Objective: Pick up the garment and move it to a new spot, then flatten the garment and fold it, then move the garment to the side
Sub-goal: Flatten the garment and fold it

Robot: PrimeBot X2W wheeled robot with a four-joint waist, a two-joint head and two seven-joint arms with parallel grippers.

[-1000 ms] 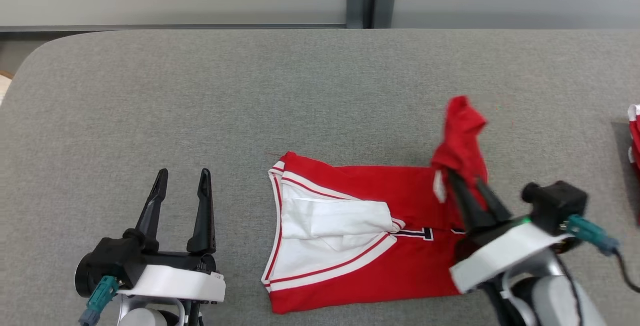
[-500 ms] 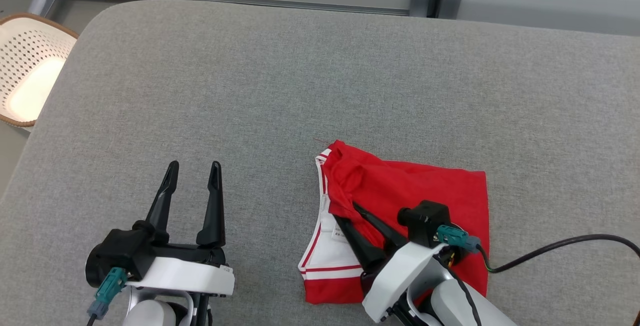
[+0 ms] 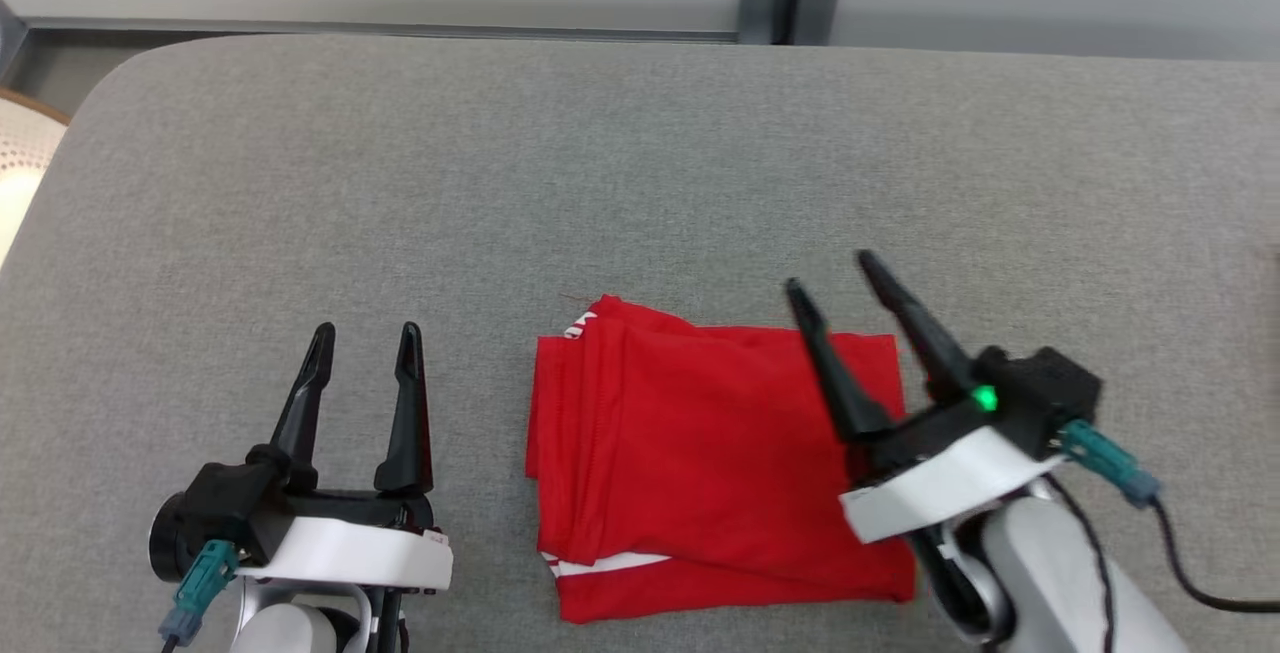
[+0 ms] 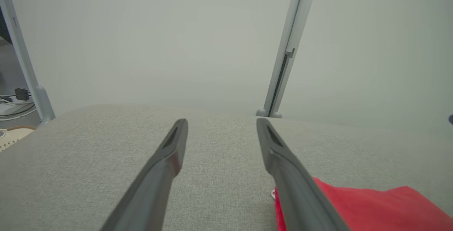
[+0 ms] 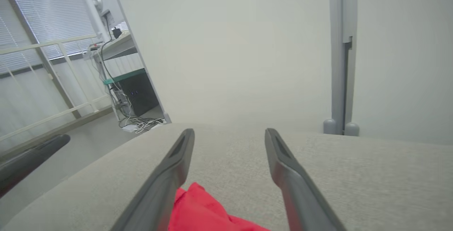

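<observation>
Right gripper (image 3: 829,269) has released garment (image 3: 720,443), jaws spread; left gripper (image 3: 366,331) likewise. Folded near tabletop's (image 3: 640,153) front edge, looks soft, light: pinch all layers.

We have carried the right half of the red jersey-knit garment (image 3: 700,463) over to the left, so its white panel and trim are now covered, save a white strip at the near edge. Our right gripper (image 3: 828,271), pinched on cloth a second ago, now stands spread and empty over the garment's right edge.
</observation>
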